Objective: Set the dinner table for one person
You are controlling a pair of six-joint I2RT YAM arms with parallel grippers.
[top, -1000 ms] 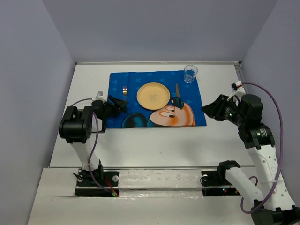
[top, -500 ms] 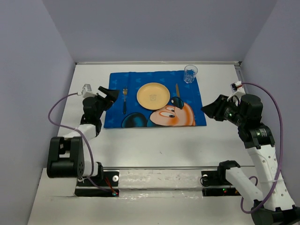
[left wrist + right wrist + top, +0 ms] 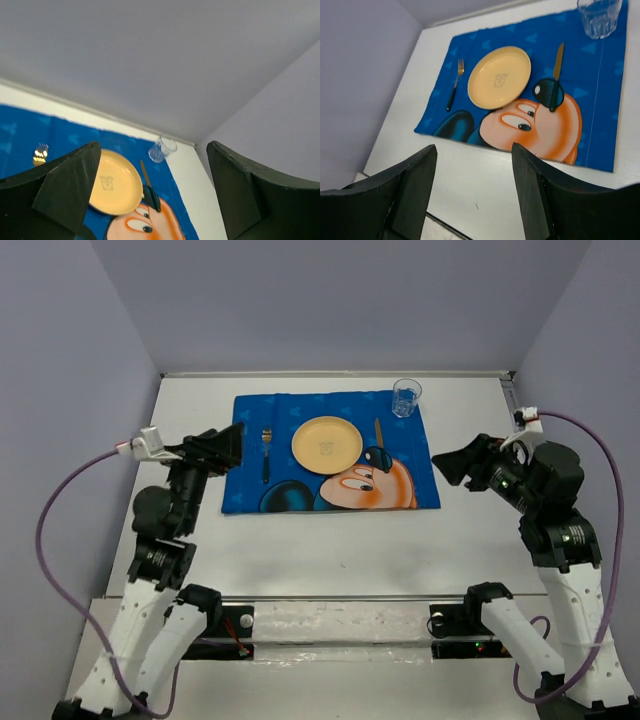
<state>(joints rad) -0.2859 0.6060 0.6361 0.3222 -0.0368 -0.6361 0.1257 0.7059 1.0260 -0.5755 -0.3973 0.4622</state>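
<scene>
The white dinner table (image 3: 330,540) carries a blue cartoon placemat (image 3: 250,410). On the mat lie a yellow plate (image 3: 327,444), a fork (image 3: 266,453) to its left, a knife (image 3: 380,435) to its right and a clear glass (image 3: 406,397) at the far right corner. My left gripper (image 3: 228,447) hovers open over the mat's left edge, holding nothing. My right gripper (image 3: 450,465) hangs open just off the mat's right edge, also holding nothing. The left wrist view shows the plate (image 3: 114,182), knife (image 3: 149,184) and glass (image 3: 162,149) between its wide fingers. The right wrist view shows the plate (image 3: 500,77), fork (image 3: 455,84) and knife (image 3: 556,75).
Grey walls close the table in at the back and both sides. A pale metal strip (image 3: 330,597) runs across the near edge in front of the arm bases. Bare white tabletop (image 3: 485,185) lies between the mat and that strip.
My left gripper has drawn back left from the fork, opened wide and risen with the arm. The fork stays on the mat. My right gripper has opened wider and risen slightly.
</scene>
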